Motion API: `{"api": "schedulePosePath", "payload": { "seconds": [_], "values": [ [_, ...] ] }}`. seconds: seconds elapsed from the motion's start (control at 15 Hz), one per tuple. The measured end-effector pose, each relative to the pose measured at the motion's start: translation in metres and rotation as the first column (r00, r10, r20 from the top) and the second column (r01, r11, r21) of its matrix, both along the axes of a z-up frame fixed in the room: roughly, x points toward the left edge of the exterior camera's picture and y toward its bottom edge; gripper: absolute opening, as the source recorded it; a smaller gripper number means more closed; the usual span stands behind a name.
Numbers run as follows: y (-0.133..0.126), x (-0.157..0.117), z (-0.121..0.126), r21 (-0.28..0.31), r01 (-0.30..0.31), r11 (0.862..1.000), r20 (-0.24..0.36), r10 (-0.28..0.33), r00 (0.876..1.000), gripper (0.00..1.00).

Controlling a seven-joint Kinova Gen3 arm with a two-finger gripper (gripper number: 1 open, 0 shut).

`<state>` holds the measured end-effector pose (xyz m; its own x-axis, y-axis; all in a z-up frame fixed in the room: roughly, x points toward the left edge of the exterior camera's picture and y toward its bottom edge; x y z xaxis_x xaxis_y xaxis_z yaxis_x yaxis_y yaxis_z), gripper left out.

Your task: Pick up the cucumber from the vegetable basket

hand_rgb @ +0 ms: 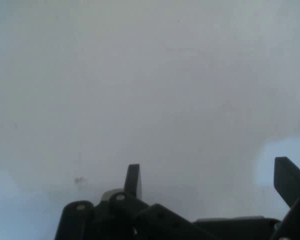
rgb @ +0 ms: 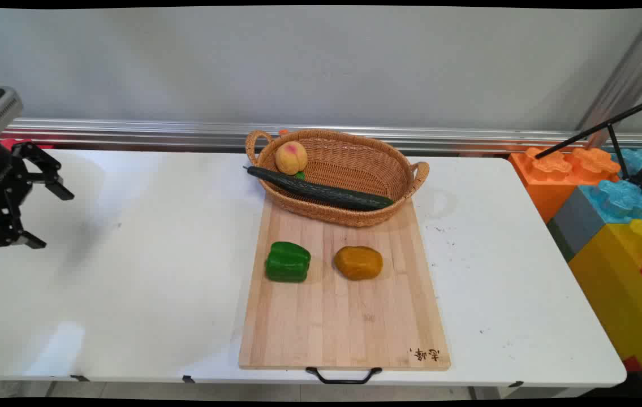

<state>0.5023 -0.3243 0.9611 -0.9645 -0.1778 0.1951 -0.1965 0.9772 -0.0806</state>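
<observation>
My black gripper (rgb: 49,217) hangs open at the far left of the main view, above bare white table (rgb: 145,271), holding nothing. The hand view shows only tabletop (hand_rgb: 150,100) past my spread fingers (hand_rgb: 133,181). Well to the right lies a wooden cutting board (rgb: 343,316). A green bell pepper (rgb: 288,262) and an orange-brown potato (rgb: 358,263) rest on it. At the board's far end stands a wicker basket (rgb: 349,164) with a peach (rgb: 291,157) inside and a long dark cucumber (rgb: 321,191) lying across its rim.
Large orange, blue, grey and yellow toy blocks (rgb: 609,198) stand off the table's right end, with a black tripod leg (rgb: 603,127) over them. A metal rail (rgb: 156,133) runs along the wall behind the table.
</observation>
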Motion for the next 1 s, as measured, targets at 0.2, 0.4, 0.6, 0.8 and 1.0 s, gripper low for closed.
{"api": "schedulePosePath", "payload": {
  "seconds": [0.2, 0.4, 0.6, 0.8, 1.0],
  "values": [
    [-0.008, -0.010, -0.003, -0.026, -0.010, 1.000, -0.036, 0.009, 0.999, 1.00],
    [-0.023, -0.031, -0.002, -0.074, -0.024, 0.997, -0.071, 0.019, 0.997, 1.00],
    [-0.052, -0.073, 0.003, -0.133, -0.038, 0.990, -0.106, 0.024, 0.994, 1.00],
    [-0.082, -0.118, 0.005, -0.161, -0.044, 0.986, -0.134, 0.022, 0.991, 1.00],
    [-0.118, -0.168, 0.003, -0.175, -0.047, 0.983, -0.149, 0.021, 0.989, 1.00]
  ]
}}
